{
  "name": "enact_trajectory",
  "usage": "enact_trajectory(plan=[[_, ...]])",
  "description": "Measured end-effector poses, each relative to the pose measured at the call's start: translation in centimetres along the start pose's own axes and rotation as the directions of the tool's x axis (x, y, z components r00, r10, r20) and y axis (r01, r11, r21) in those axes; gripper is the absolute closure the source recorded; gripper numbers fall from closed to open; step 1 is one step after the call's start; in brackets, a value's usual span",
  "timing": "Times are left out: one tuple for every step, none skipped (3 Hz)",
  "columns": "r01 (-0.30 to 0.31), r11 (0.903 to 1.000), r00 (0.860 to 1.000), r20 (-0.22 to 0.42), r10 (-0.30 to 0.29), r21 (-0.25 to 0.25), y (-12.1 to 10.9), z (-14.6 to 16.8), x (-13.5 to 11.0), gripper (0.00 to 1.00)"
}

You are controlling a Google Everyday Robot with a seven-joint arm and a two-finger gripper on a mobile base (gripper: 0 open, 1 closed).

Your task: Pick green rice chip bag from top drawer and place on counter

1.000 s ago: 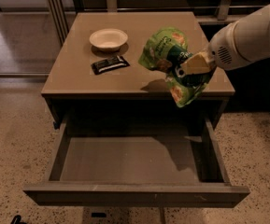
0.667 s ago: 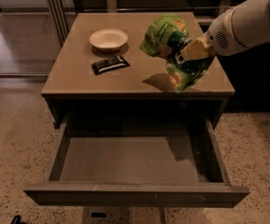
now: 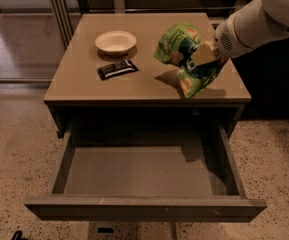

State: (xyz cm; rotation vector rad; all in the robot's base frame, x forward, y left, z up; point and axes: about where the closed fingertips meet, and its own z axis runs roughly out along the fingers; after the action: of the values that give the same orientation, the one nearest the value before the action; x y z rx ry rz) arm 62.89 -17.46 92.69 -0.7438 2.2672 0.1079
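Observation:
The green rice chip bag (image 3: 184, 56) is light green, crumpled foil with a dark label and orange patches. My gripper (image 3: 199, 58) is shut on its middle and holds it above the right part of the counter (image 3: 149, 79), its shadow falling on the tan top. The white arm comes in from the upper right. The top drawer (image 3: 144, 176) is pulled wide open below, its flat grey bottom bare.
A cream bowl (image 3: 116, 42) stands at the back left of the counter. A small black wrapped bar (image 3: 117, 69) lies just in front of it. Speckled floor surrounds the cabinet; a metal rail stands at the back left.
The bag and my gripper have moved level, back from the counter's front right edge over the counter's right side, and hold there.

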Motion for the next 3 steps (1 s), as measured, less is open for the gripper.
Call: enact_trajectory(plan=[[-0.003,1.0000,1.000,-0.003,0.003,0.000,-0.04,0.14,0.03,0.82],[-0.003,1.0000,1.000,-0.003,0.003,0.000,-0.04,0.14,0.03,0.59],[-0.003,1.0000,1.000,-0.003,0.003,0.000,-0.04,0.13,0.03,0.36]])
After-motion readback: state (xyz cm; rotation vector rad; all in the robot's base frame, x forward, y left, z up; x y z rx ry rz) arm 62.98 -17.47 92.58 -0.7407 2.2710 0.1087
